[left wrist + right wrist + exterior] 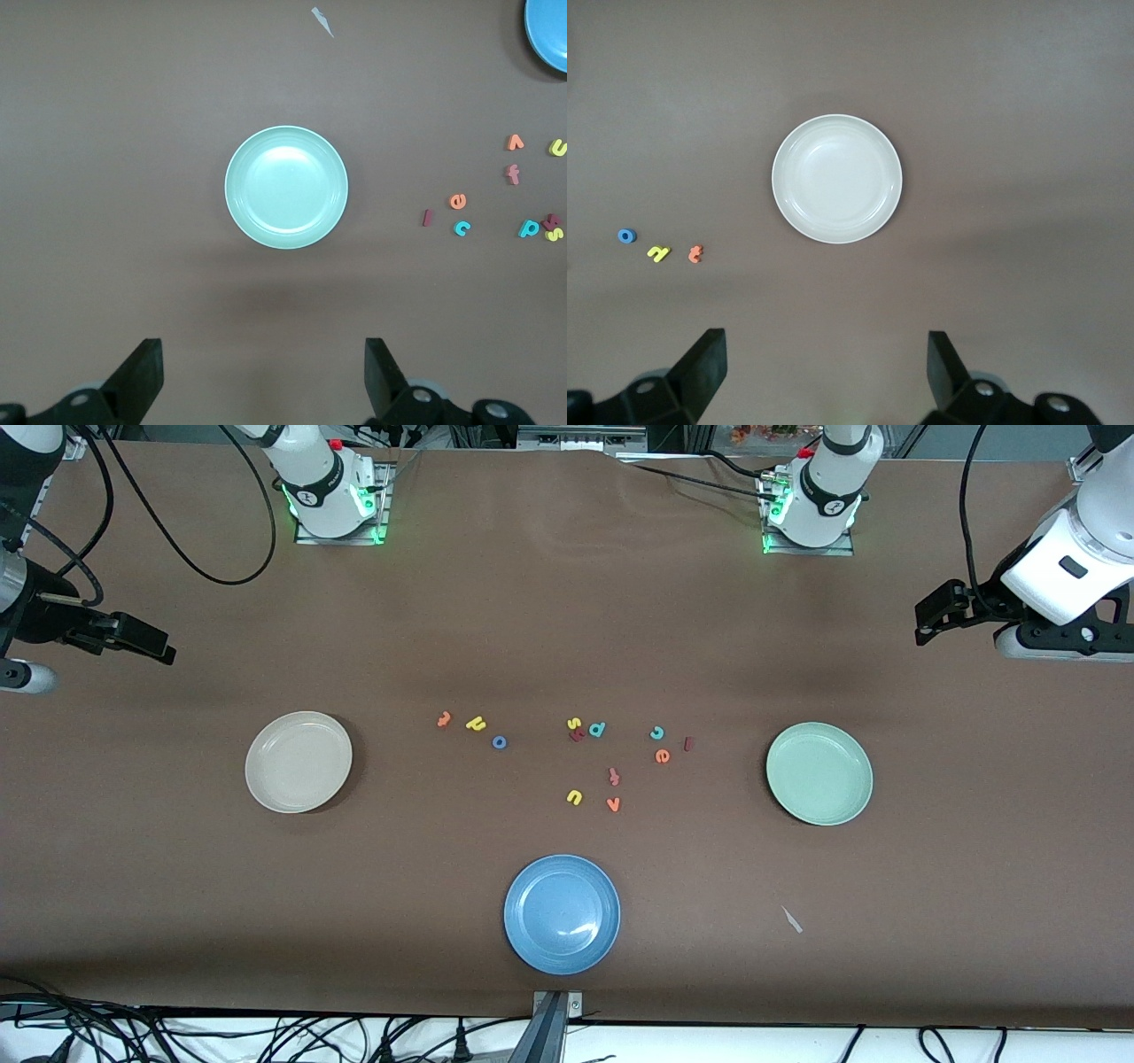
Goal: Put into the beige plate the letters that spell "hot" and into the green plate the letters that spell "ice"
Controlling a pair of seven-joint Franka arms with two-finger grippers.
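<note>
Blue plate [562, 914]: set nearest the camera, empty
Letters: h [476, 724], o [500, 742], t [444, 719] lie nearer the beige plate [299, 762]; i [688, 743], c [656, 733], e [662, 756] nearer the green plate [819, 773]
Left gripper [264, 376]: held wide, empty, raised at its table end
Right gripper [826, 374]: likewise

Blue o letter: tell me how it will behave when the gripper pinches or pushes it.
The blue o looks tiny and foam-like, so probably very light and squashy under a pinch. It lies flat on the table, so a push likely slides it rather than rolls it.
</note>
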